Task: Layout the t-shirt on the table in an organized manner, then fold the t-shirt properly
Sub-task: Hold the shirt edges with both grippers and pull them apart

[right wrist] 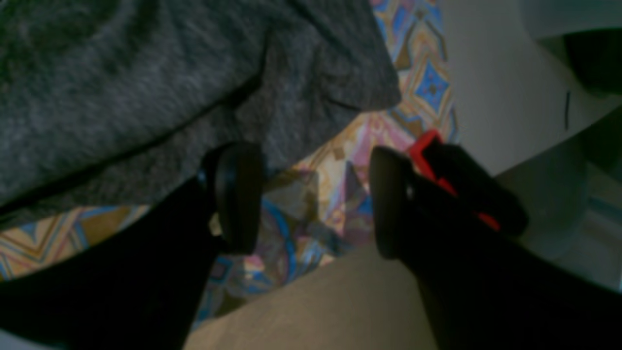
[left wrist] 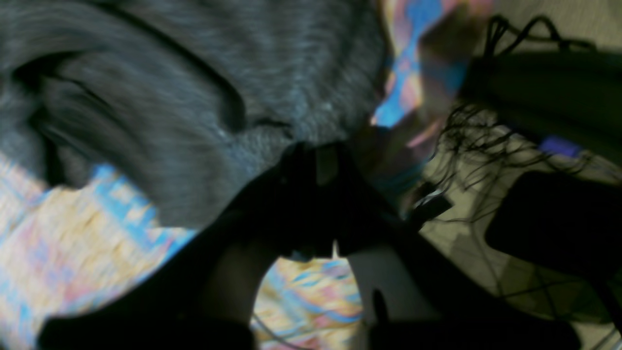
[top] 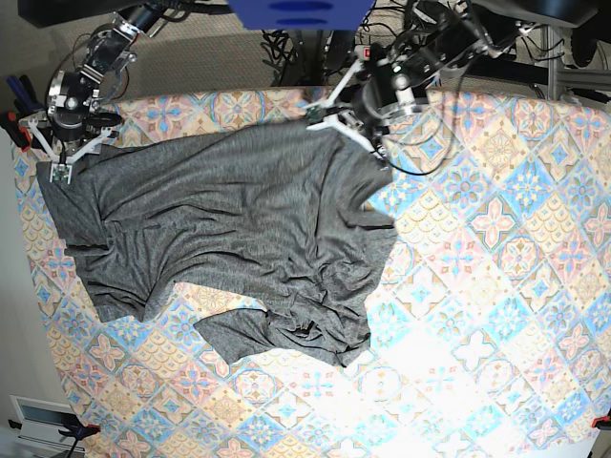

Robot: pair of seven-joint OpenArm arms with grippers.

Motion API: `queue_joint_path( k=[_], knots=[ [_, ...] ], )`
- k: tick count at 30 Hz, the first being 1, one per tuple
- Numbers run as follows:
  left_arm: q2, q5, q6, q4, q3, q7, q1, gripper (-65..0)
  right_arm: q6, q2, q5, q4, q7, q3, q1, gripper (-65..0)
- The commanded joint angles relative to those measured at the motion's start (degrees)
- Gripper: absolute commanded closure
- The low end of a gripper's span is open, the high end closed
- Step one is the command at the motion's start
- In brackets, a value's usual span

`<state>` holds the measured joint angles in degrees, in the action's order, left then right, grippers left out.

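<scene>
Rumpled heathered-grey jersey t-shirt (top: pixel 229 229)

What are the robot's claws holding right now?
The left claw is shut on the shirt at its top edge. The right claw is open at another edge, holding nothing.

Left wrist view is motion-smeared throughout: the t-shirt (left wrist: pixel 160 97) reads only as grey streaks, and the table (left wrist: pixel 63 243) pattern beneath it is blurred but still readable. The left gripper (left wrist: pixel 316 194) shows as a dark mass; its fingertips cannot be separated, and any cloth between them is hidden. Cables (left wrist: pixel 481 141) to its right are a blurred tangle. In the right wrist view the t-shirt runs off the top and left edges beyond the right gripper (right wrist: pixel 311 199), so its outline is incomplete.
</scene>
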<state>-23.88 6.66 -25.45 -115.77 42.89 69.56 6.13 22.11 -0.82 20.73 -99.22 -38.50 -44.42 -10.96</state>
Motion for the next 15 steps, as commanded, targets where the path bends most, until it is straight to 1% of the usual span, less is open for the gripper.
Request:
queue_joint_path(
  k=[1, 10, 13, 15],
  knots=[
    [-0.3, 0.7, 0.4, -0.4, -0.5, 0.1, -0.9, -4.2, -0.4, 0.6, -0.3, -0.2, 0.9, -0.1, 0.5, -33.8],
    [-5.6, 0.9, 0.4, -1.8, -1.0, 0.2, 3.0, -4.0, -0.4, 0.8, -0.4, 8.3, 1.1, -0.5, 0.9, -33.8],
    [-6.2, 0.5, 0.4, -2.3, -4.5, 0.1, 5.1, -4.0, -0.4, 0.9, -0.4, 8.8, 1.1, -2.6, 1.0, -33.8],
    [-6.2, 0.5, 0.4, -2.4, -6.8, -0.9, 6.0, -4.0, -0.4, 0.9, -0.4, 8.9, 1.1, -4.2, 2.2, -33.8]
  ],
)
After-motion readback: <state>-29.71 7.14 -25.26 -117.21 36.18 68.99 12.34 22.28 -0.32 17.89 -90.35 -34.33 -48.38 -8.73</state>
